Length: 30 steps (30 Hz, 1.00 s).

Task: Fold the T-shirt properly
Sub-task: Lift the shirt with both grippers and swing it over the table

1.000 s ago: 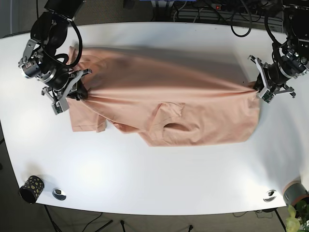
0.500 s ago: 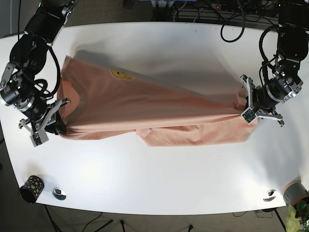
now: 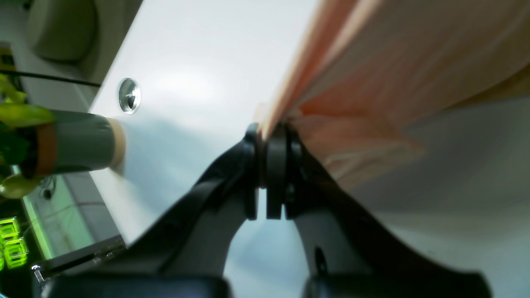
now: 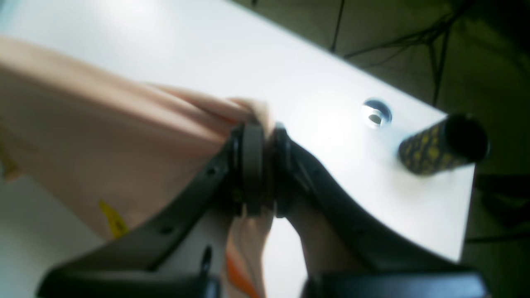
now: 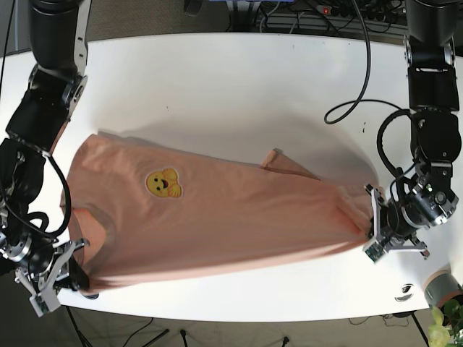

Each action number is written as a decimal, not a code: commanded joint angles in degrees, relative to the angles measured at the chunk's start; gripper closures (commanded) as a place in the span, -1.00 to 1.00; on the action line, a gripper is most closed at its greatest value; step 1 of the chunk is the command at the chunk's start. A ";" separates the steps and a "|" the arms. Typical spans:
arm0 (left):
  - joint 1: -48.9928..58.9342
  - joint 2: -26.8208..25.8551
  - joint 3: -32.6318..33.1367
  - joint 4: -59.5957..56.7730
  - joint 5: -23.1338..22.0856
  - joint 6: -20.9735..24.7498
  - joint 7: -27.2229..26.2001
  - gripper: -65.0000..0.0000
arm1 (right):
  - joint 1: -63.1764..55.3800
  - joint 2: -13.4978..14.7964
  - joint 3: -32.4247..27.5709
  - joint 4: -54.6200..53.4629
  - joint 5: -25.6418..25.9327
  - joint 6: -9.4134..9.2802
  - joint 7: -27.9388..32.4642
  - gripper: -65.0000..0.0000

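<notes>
T-shirt | peach, emblem up, stretched in one layer between both grippers near the table's front edge | left gripper clamped on one end | right gripper clamped on the other | no fold made; folding all ahead

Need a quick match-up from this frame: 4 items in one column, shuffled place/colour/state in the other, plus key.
Items:
1. T-shirt
2. left gripper
3. patterned cup
4. emblem

Descriptions:
A. black with yellow markings, near the table corner
B. yellow, on the shirt's chest
C. peach, stretched between both arms
D. shut on a shirt edge, a grey cylinder beside it

Pairs: 1-C, 2-D, 3-A, 4-B
</notes>
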 commanded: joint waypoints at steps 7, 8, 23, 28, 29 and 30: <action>-17.50 -1.76 -0.65 -8.32 1.39 -0.21 1.26 0.99 | 18.23 1.96 -6.03 -8.99 0.14 -0.18 1.73 1.00; -19.08 -1.85 -0.65 -9.11 1.39 -0.21 1.26 0.99 | 19.90 1.96 -6.47 -9.70 0.14 -0.18 1.73 1.00; -41.59 -4.84 7.00 -17.46 1.04 -0.21 1.17 0.99 | 34.62 3.10 -12.01 -14.62 0.67 -0.18 1.56 1.00; -38.69 -4.92 6.91 -12.63 0.95 -0.21 3.55 0.99 | 33.53 4.51 -11.57 -14.44 0.76 -0.18 1.56 1.00; -37.02 -4.84 6.91 -11.13 0.95 -0.21 4.25 0.99 | 32.21 4.86 -11.57 -14.44 0.76 -0.18 1.56 1.00; -35.70 -4.75 6.91 -9.64 0.95 -0.21 4.60 0.99 | 31.07 5.04 -11.57 -14.44 0.76 -0.18 1.56 1.00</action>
